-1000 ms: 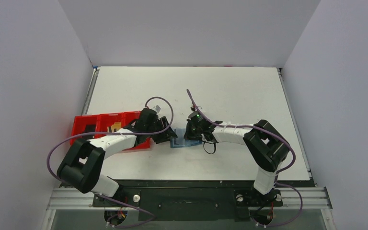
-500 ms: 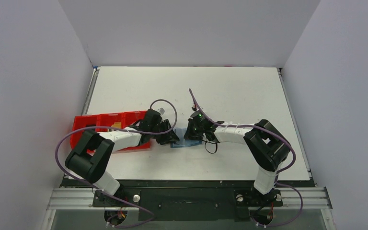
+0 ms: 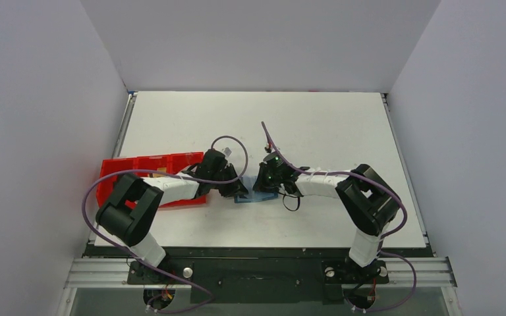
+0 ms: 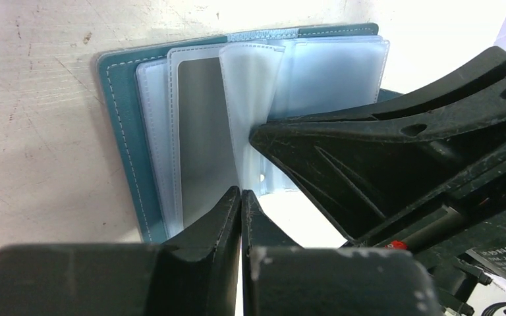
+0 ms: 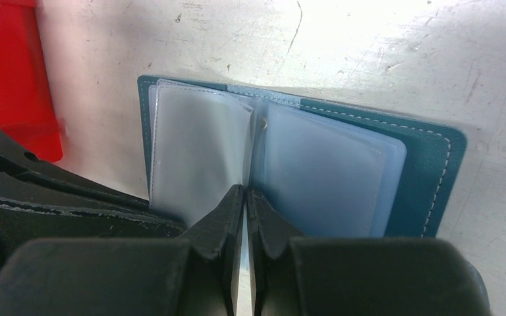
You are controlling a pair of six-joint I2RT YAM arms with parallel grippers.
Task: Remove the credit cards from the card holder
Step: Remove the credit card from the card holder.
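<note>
Touching the near sleeve edge of the open teal stitched card holder on the white bench, the left gripper is fully closed, grip unclear. The right gripper pinches its middle sleeve. A second ago the left gripper stood open.

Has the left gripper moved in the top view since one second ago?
Yes. Judged against the red tray, which stays in place, the left gripper has shifted a little to the right, away from the tray and closer over the blue card holder.
</note>
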